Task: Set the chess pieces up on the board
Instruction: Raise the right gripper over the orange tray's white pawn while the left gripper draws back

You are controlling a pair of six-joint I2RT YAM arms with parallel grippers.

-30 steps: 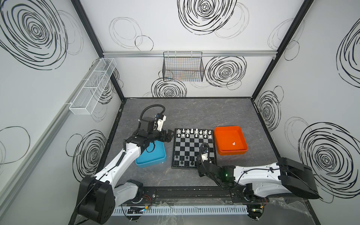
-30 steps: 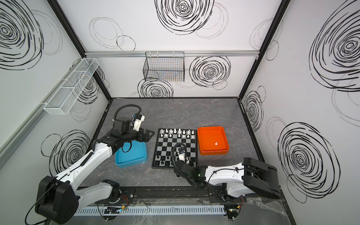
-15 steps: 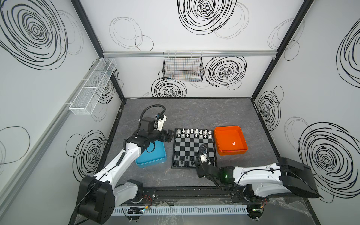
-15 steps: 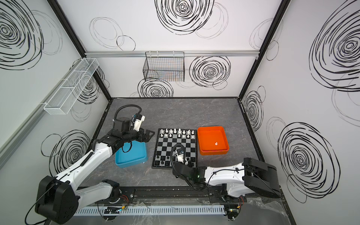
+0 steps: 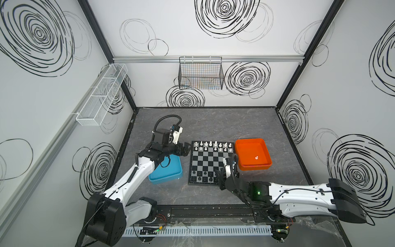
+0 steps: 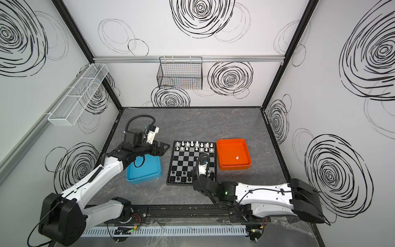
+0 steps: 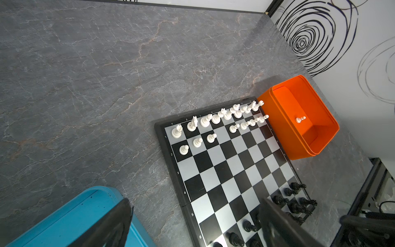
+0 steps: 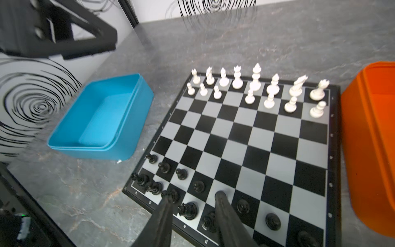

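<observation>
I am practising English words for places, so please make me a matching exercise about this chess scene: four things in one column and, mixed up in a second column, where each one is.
Things
1. blue tray
2. orange tray
3. white chess pieces
4. black chess pieces

Places, as in a top view
A. near rows of the board
B. right of the board, one white pawn inside
C. far rows of the board
D. left of the board

Pairs: 1-D, 2-B, 3-C, 4-A

On the board (image 8: 256, 139) white pieces (image 8: 237, 80) line far rows, black pieces (image 8: 188, 210) near rows.
</observation>
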